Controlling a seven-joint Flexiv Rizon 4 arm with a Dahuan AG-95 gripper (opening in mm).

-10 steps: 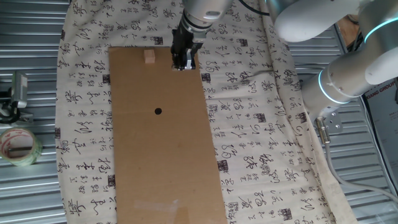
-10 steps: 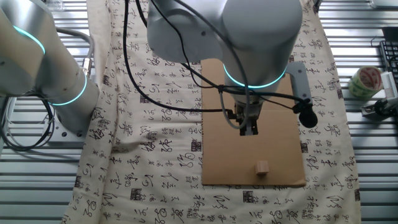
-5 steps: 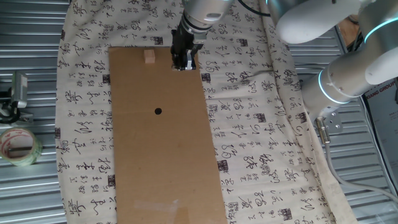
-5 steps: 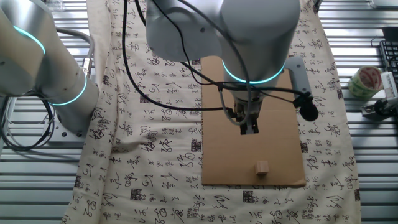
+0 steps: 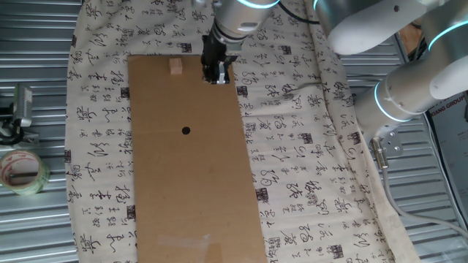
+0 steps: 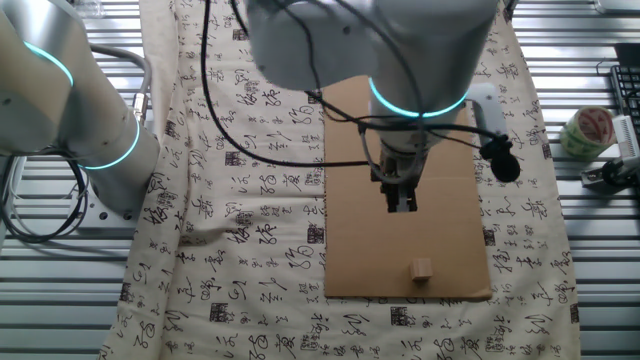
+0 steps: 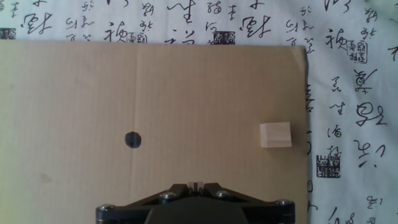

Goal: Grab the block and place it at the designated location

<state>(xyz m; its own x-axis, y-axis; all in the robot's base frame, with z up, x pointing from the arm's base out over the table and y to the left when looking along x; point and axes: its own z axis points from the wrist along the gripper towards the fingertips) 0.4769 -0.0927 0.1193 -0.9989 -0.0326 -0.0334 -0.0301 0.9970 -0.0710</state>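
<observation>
Centre over the block (image 5: pixel 175 67) before descending; square fingers to its faces. Pincer (image 5: pixel 216 75) closed, empty (block near cardboard sheet (image 5: pixel 190 175) edge).

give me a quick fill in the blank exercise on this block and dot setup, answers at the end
1. The wooden block rests on the brown ____ sheet.
2. The black dot has ____ resting on it.
3. The gripper holds ____.
4. In the hand view, the block lies to the ____ of the dot.

Missing words: cardboard; nothing; nothing; right
</observation>
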